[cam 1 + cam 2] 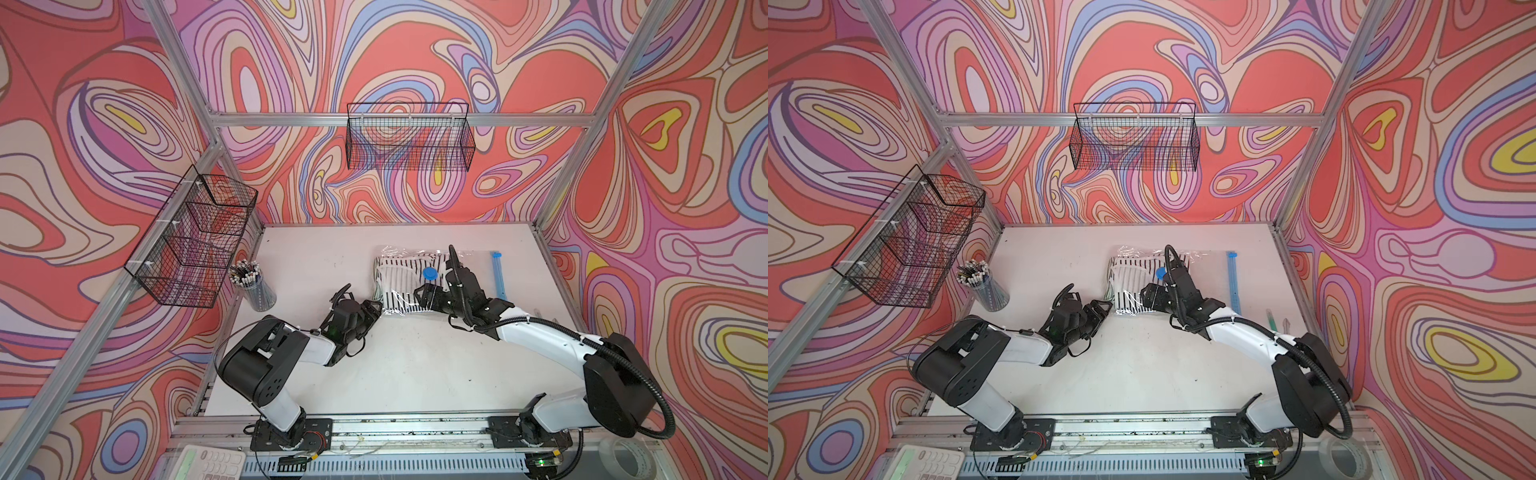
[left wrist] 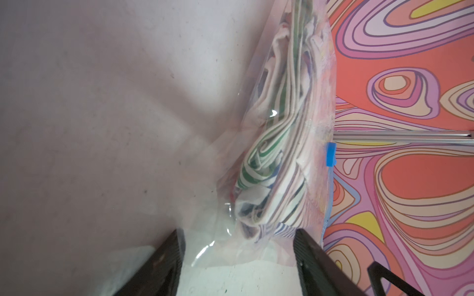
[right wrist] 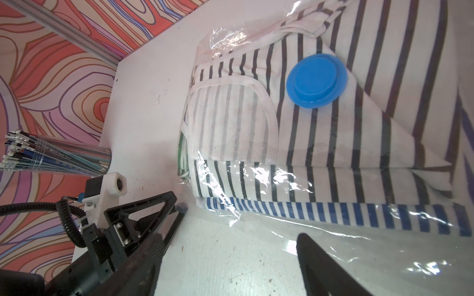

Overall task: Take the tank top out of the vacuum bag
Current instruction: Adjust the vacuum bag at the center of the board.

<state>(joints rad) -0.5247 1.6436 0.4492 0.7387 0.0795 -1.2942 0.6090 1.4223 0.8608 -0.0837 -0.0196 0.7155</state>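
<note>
On the white table [image 1: 332, 374], far right part: clear vacuum bag [image 1: 485, 270] lying flat, full of striped clothes.

Inside it, a folded black-striped tank top [image 1: 392, 276] right under the round blue valve cap [image 1: 429, 273], with blue-striped and green-striped fabric stacked alongside. Light-blue zip strip [image 1: 498, 276] along the bag's edge nearest the right wall. Left gripper [image 1: 376, 309] at the near-left corner, jaws apart with the clear plastic corner sitting between them, not clamped down. Right gripper [image 1: 419, 297] spread wide over the bag's near edge, close to the cap, gripping nothing; can't tell if actually touching the plastic. Cup of pencils [image 1: 253, 286] well off to the left.
</note>
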